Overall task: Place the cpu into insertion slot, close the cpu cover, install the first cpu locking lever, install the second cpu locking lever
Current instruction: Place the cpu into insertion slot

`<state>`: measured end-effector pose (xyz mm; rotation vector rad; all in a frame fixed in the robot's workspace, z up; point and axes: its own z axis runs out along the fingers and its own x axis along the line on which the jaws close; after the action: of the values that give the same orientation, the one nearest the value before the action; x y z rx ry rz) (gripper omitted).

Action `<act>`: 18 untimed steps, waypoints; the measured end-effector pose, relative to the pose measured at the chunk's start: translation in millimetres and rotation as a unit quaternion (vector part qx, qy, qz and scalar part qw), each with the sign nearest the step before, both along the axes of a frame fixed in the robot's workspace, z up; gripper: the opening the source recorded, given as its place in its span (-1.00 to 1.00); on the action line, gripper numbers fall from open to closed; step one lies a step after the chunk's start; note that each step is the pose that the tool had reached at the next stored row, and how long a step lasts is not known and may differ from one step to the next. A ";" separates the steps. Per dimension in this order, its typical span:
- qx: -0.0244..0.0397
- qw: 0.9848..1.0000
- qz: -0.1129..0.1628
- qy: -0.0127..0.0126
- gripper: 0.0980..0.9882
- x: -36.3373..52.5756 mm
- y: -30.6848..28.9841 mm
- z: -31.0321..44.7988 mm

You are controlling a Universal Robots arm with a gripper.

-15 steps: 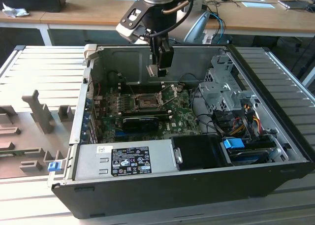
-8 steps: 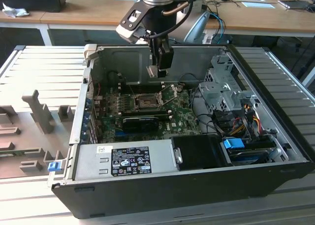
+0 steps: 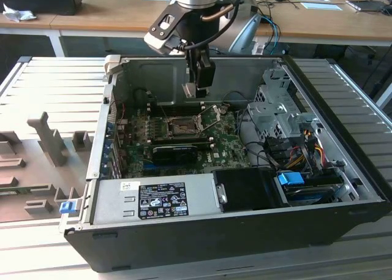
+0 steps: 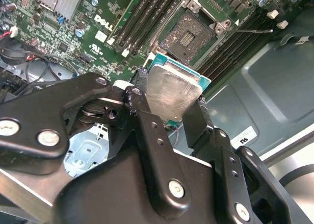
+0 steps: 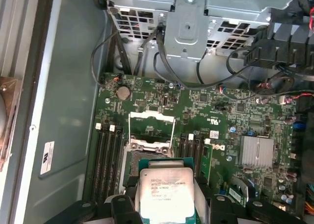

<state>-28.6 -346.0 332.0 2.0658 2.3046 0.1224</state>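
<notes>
The cpu [image 4: 171, 89], a thin square chip with a dull silver top and a greenish edge, is held by its sides in my gripper [image 4: 169, 99], which is shut on it. In the exterior view the gripper [image 3: 197, 91] hangs above the motherboard, a little behind the open insertion slot [image 3: 181, 128]. In both wrist views the cpu [image 5: 167, 190] is still in the air, near the bare slot [image 4: 189, 35] and apart from it. The cpu cover [image 5: 151, 117], a silver frame, stands swung open beyond the slot. A thin wire locking lever [image 4: 251, 31] sticks out beside the slot.
The open computer case [image 3: 343, 212] walls in the board. A power supply [image 3: 156, 197] sits at the front, and a drive cage [image 3: 278, 105] with cables at the exterior view's right. A long black card [image 3: 174, 151] lies in front of the slot. Memory slots [image 4: 142, 18] flank it.
</notes>
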 end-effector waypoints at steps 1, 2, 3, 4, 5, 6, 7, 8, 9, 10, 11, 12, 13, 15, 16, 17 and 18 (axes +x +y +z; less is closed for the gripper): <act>0.000 1.000 -0.007 0.000 -0.02 0.0 0.1 -0.5; 0.000 1.000 -0.012 0.000 -0.02 0.0 0.1 -1.0; 0.000 1.000 -0.015 0.000 -0.02 0.0 0.1 -1.4; 0.000 1.000 -0.017 0.000 -0.02 0.0 0.1 -1.9; 0.000 1.000 -0.019 0.000 -0.02 0.0 0.1 -2.8; 0.000 1.000 -0.021 0.000 -0.02 -0.1 0.1 -3.7; 0.000 1.000 -0.024 0.000 -0.02 0.0 0.1 -4.4; 0.000 1.000 -0.025 0.000 -0.02 -0.1 0.1 -4.7; 0.000 1.000 -0.028 0.000 -0.02 -0.1 0.1 -5.1; 0.000 0.999 -0.033 0.000 -0.02 -0.1 0.1 -5.7; 0.000 0.999 -0.037 0.000 -0.02 -0.1 0.1 -6.0; 0.000 0.999 -0.046 0.000 -0.02 -0.1 0.1 -6.5; -0.001 0.999 -0.050 0.000 -0.02 -0.1 0.1 -6.8; -0.002 0.999 -0.052 0.000 -0.02 -0.1 0.1 -7.6; -0.003 0.999 -0.053 0.000 -0.02 -0.1 0.1 -8.7; -0.003 0.998 -0.056 0.000 -0.02 -0.1 0.1 -12.7; -0.003 0.998 -0.058 0.000 -0.02 -0.1 0.1 -15.6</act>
<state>-28.7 -345.8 316.3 2.1903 2.1766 0.1114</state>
